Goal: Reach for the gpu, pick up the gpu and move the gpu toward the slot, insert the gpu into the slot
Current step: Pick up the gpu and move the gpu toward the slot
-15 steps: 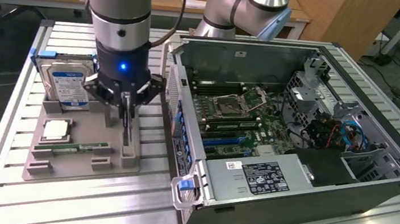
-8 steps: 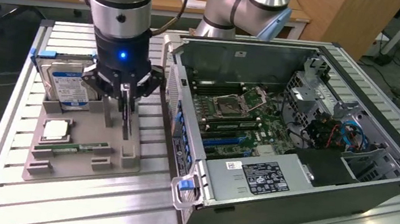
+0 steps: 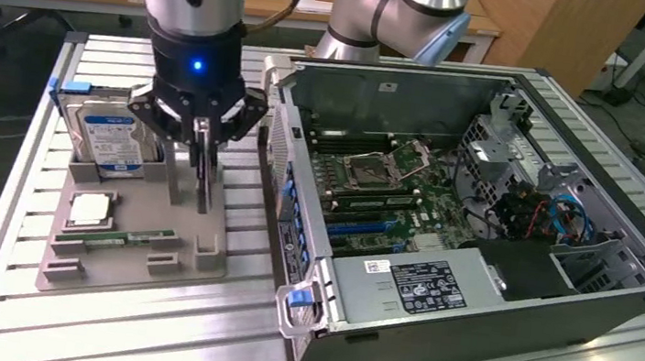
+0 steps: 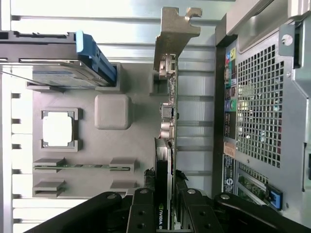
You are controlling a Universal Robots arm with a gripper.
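The gpu (image 3: pixel 206 187) hangs on edge above the grey holder tray (image 3: pixel 165 258), a thin black card with a tan bracket (image 4: pixel 175 29) at its far end. My gripper (image 3: pixel 206 140) hangs straight above it, its black fingers (image 4: pixel 144 208) pressed against both faces of the card's upper edge (image 4: pixel 166 145). The card's lower edge looks raised above the tray's posts. The slot (image 3: pixel 356 228) is a long blue strip on the green motherboard inside the open computer case (image 3: pixel 603 298), to the exterior view's right of the tray.
On the tray sit a blue-labelled hard drive (image 3: pixel 107 131), a square processor (image 3: pixel 91 207) and a green memory stick (image 3: pixel 124 237). The case's perforated rear wall (image 4: pixel 262 97) rises close beside the card. A second arm (image 3: pixel 380 12) stands behind the case.
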